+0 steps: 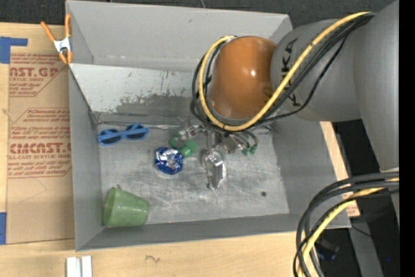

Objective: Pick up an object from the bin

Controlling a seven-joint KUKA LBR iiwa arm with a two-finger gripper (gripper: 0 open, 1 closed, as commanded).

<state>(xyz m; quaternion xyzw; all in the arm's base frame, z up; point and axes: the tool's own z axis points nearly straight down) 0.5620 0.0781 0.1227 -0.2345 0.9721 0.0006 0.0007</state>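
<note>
Gripper (214, 173) low near the middle of the grey bin (142, 32), fingers pressed together over bare floor, small green piece (182, 145) at its 10 o'clock, crumpled blue-and-white ball (168, 161) at its 9 o'clock, blue glasses (122, 134) beyond, green cup (124, 208) at the bin's 7 o'clock.

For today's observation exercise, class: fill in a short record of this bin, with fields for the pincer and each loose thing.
bin: grey metal
pincer: low over the bin's middle
blue glasses: near the back wall, view's left
foil ball: blue and silver, just view-left of the pincer
green cup: on its side, front left corner
small green piece: just behind the foil ball
</note>
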